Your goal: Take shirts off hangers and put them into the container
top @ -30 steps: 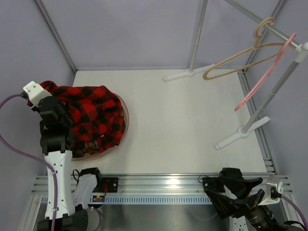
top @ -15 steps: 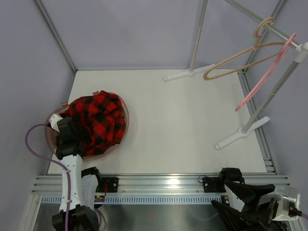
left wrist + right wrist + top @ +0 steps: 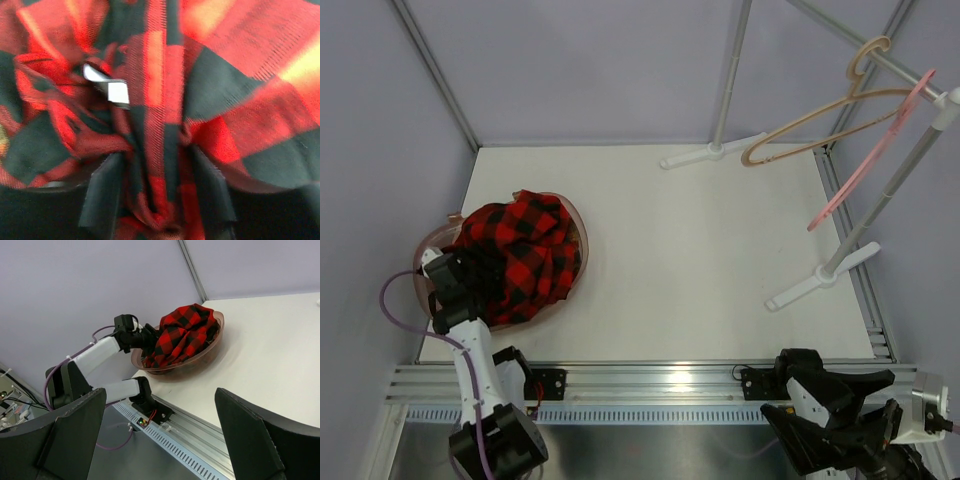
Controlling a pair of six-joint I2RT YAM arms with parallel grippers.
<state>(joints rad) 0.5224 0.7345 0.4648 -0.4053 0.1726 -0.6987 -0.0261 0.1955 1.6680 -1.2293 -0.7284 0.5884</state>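
We find a red-and-black checked shirt (image 3: 525, 250) heaped in a translucent pinkish-brown plastic basin (image 3: 586, 250) at left, left gripper (image 3: 155, 167) astride a fold, its grip we cannot tell, right gripper (image 3: 160, 407) spread wide

Your left arm (image 3: 470, 345) has white link shells with black joint housings, and a black wrist block sits just behind the left gripper (image 3: 155, 200). A purple cable (image 3: 384, 297) loops out behind that wrist. Left fingers (image 3: 102, 195) are matte black, flat-faced. Your right arm (image 3: 830, 400) is mostly black, with a white cap (image 3: 930, 408) behind its wrist. Right gripper (image 3: 162, 440) has broad black wedge fingers (image 3: 70, 435), plain and unmarked.
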